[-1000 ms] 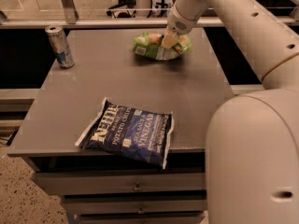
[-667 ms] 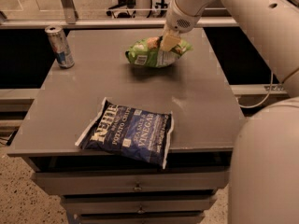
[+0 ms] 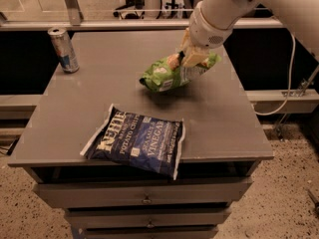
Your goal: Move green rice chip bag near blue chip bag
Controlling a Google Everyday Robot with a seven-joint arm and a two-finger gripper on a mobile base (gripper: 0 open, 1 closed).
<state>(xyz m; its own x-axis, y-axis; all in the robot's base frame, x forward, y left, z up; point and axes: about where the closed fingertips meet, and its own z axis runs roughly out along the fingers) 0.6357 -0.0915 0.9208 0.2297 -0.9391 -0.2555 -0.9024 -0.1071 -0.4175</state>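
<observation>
The green rice chip bag [image 3: 172, 73] hangs tilted in the air above the middle of the grey table [image 3: 99, 78], with its shadow on the tabletop below it. My gripper [image 3: 187, 59] comes down from the upper right and is shut on the bag's right part. The blue chip bag [image 3: 137, 141] lies flat near the table's front edge, below and left of the green bag, apart from it.
A silver-blue drink can [image 3: 63, 50] stands upright at the table's back left corner. Drawers [image 3: 144, 199] run below the front edge. A rail [image 3: 99, 24] crosses behind the table. A cable [image 3: 289, 83] hangs at the right.
My gripper has lifted the green bag off the back of the table and carried it forward, closer to the blue bag. The blue bag and the can have not moved.
</observation>
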